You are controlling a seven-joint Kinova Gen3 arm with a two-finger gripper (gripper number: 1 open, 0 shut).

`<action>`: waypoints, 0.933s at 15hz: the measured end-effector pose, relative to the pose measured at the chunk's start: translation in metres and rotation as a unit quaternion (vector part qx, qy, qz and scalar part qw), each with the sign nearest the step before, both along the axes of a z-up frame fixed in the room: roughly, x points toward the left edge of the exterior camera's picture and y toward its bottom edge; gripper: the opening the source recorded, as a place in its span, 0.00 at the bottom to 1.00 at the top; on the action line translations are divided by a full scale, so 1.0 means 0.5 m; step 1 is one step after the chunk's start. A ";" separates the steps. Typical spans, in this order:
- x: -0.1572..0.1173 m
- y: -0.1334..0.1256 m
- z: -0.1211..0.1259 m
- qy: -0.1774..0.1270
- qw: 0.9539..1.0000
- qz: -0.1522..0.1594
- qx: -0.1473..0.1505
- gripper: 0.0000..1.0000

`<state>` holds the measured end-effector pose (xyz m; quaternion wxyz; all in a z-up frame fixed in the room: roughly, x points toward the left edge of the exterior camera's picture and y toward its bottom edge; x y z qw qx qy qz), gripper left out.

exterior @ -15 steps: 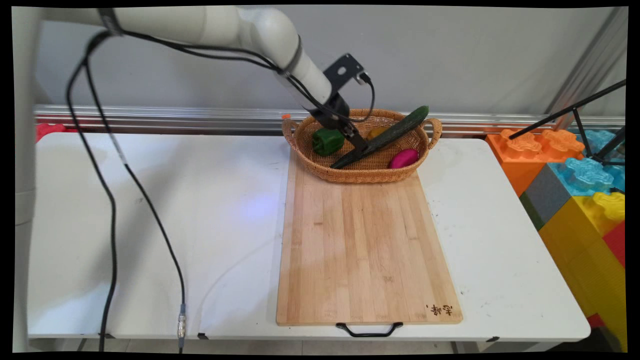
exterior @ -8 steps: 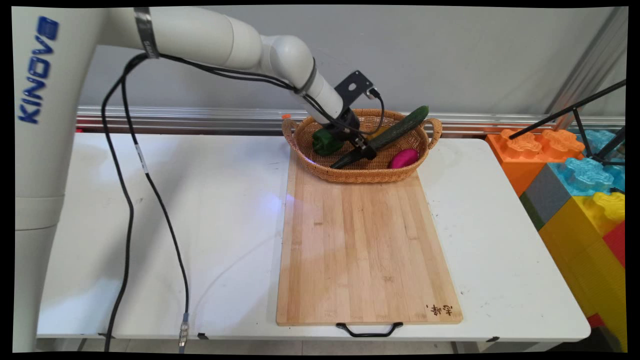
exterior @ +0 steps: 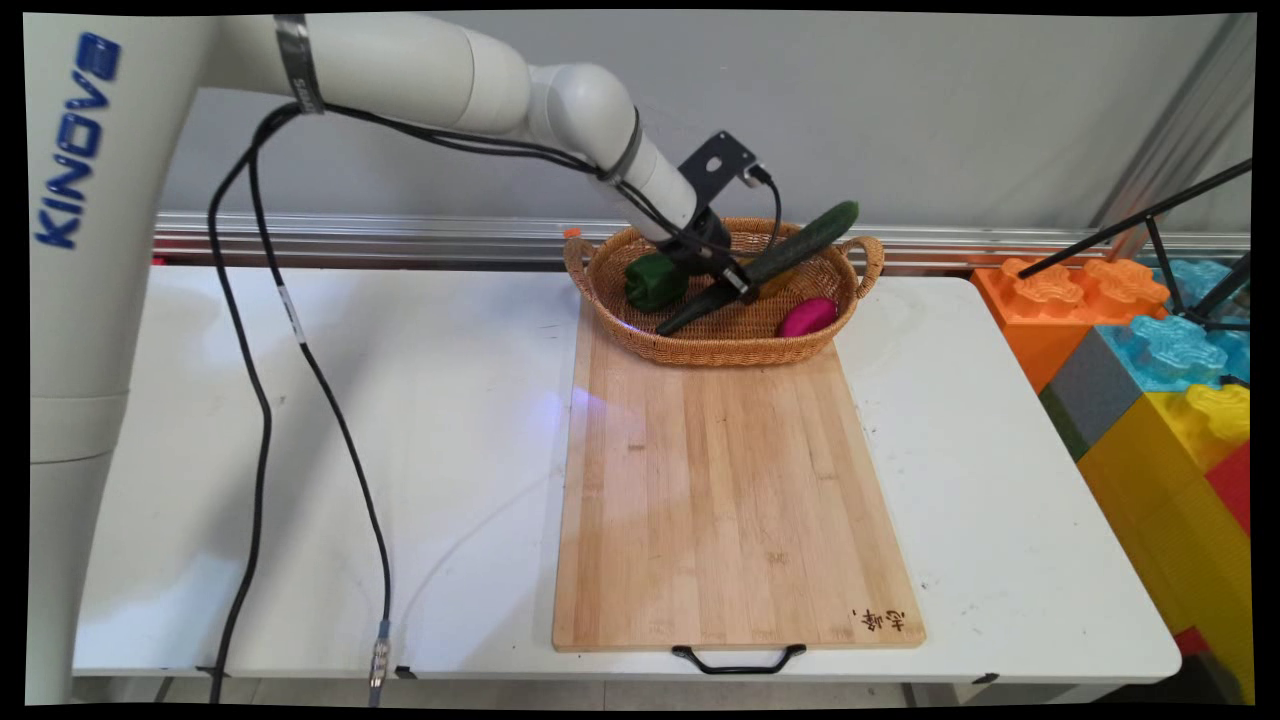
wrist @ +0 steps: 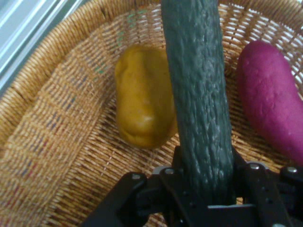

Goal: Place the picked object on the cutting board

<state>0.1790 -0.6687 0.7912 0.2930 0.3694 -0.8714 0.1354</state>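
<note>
Gripper clamped on a cucumber over the basket

The gripper (exterior: 735,283) is closed on the cucumber (exterior: 770,265) near its middle, and in the hand view the fingers (wrist: 246,177) press against both sides of the dark green, bumpy skin (wrist: 201,94). The cucumber is tilted, its low end by the basket's (exterior: 720,345) front rim, left of the middle, and its high end sticking out past the right rim by the handle. In the basket lie a green pepper (exterior: 652,282) at the left, a yellow potato (wrist: 142,101) just beside the cucumber, and a purple sweet potato (exterior: 807,317) at the right. The basket sits on the far end of the cutting board (exterior: 720,490), which lies on the desk (exterior: 400,420) right of centre, reaching its near edge.
</note>
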 end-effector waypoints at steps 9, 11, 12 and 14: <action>-0.010 0.068 0.187 -0.009 0.999 -0.014 -0.049 0.00; -0.022 0.106 0.211 -0.006 0.999 -0.036 -0.039 0.00; -0.029 0.125 0.218 -0.004 0.998 -0.047 -0.033 0.00; -0.044 0.173 0.227 -0.002 0.997 -0.072 -0.014 0.00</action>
